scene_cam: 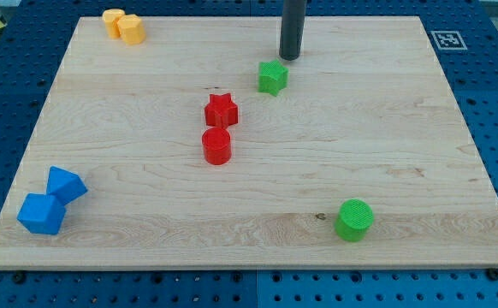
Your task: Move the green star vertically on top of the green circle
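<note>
One small green star-shaped block (pixel 272 77) is sitting near the view's top of the pale wooden board (pixel 403 128), and my tip (pixel 289 57) is standing just beside it, up and to the view's right; being a bare rod, it has no claw to open or clamp. The green cylindrical circle block (pixel 353 219) is lying well apart, toward the view's bottom right. I judge the star is needing a shove rightward until it lines up directly above the circle, so my tip should be circling round to its left face. Open board is waiting there, with the right edge far off.
</note>
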`<action>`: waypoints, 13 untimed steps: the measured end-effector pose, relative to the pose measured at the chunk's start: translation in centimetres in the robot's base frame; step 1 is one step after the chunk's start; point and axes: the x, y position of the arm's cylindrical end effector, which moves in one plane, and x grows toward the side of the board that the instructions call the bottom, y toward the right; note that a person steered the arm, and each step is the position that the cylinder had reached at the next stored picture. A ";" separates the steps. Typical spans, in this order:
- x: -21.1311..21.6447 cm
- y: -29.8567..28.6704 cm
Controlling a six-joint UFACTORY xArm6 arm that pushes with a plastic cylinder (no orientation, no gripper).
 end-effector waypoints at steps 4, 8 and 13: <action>0.5 -5.3; 2.9 -4.7; 7.8 -2.5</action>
